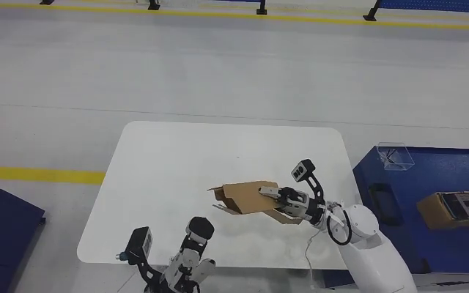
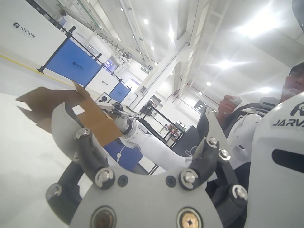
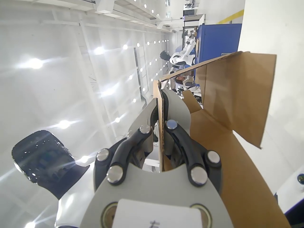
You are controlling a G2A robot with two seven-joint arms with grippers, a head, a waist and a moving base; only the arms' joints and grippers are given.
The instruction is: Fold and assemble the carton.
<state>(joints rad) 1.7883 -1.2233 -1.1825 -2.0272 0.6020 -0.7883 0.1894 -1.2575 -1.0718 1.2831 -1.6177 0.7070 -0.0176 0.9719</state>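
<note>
- Carton [image 1: 245,196]: brown, part-formed, over the right half of the white table [image 1: 146,168], well in from its edges. Long axis runs roughly left-right.
- Right gripper [image 3: 161,105]: clenched on one carton wall at the carton's right end. In the right wrist view the cardboard edge sits pinched between the two fingers, one inside the carton and one outside.
- Far side of the grip: an unfolded flap [image 3: 239,96] stands out from the carton body, not tucked.
- Left end of the carton is open, its loose flaps splayed towards the left of the table.
- The carton's underside hangs well above the table, not resting on it.
- Left gripper [image 2: 133,112]: released, fingers wide apart, nothing between them. It sits at the near edge of the table, left of the carton and apart from it.
- Key relation: from the left gripper the carton lies to the far right, with its open flap end turned towards that side. The left arm is the free one and the nearer to that end. The right arm is occupied as the holder at the opposite end.
- Judgement: carton is early in assembly. The next move probably falls to the left gripper, coming in along the long axis to press the left-end flaps while the right grip steadies the body.
</note>
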